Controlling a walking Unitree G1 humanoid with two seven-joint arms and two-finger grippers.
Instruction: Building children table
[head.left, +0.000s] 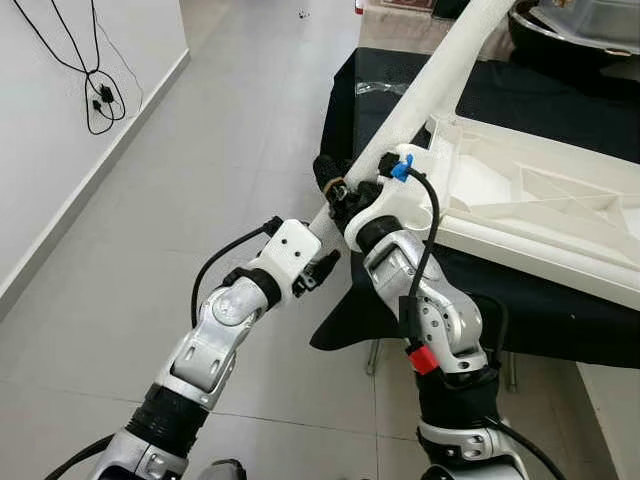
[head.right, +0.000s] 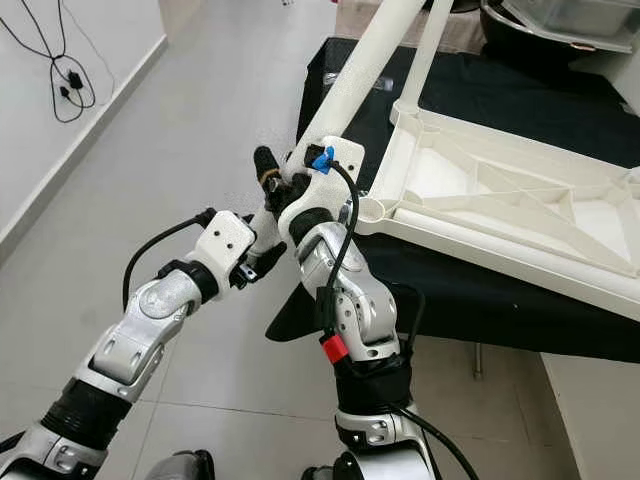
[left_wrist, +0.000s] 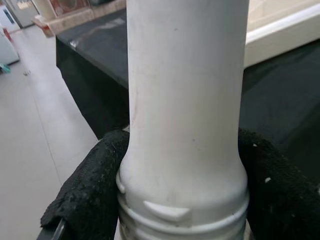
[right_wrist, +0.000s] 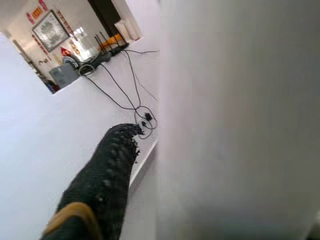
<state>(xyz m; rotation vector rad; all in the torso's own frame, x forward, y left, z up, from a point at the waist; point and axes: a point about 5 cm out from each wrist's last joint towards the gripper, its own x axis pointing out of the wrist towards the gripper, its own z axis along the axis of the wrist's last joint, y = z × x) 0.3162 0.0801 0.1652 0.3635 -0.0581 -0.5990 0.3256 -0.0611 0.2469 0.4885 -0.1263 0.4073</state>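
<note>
A long white table leg (head.left: 440, 70) slants up from my grippers over the black-clothed table (head.left: 560, 110). My left gripper (head.left: 325, 240) is shut on the leg's lower end. In the left wrist view its black padded fingers (left_wrist: 92, 195) press both sides of the leg (left_wrist: 185, 100), just above the ridged end. My right gripper (head.left: 338, 190) is open at the same leg a little higher. One black finger (right_wrist: 105, 185) lies beside the leg (right_wrist: 240, 120). The white tabletop (head.right: 500, 190) lies underside up on the cloth, its corner close to my right wrist. A second white leg (head.right: 425, 50) rises behind that corner.
Grey tiled floor (head.left: 200, 200) stretches to my left, up to a white wall with a hanging black cable (head.left: 100, 100). A dark container (head.left: 570, 30) sits at the far end of the table. The black cloth hangs down in front of my body.
</note>
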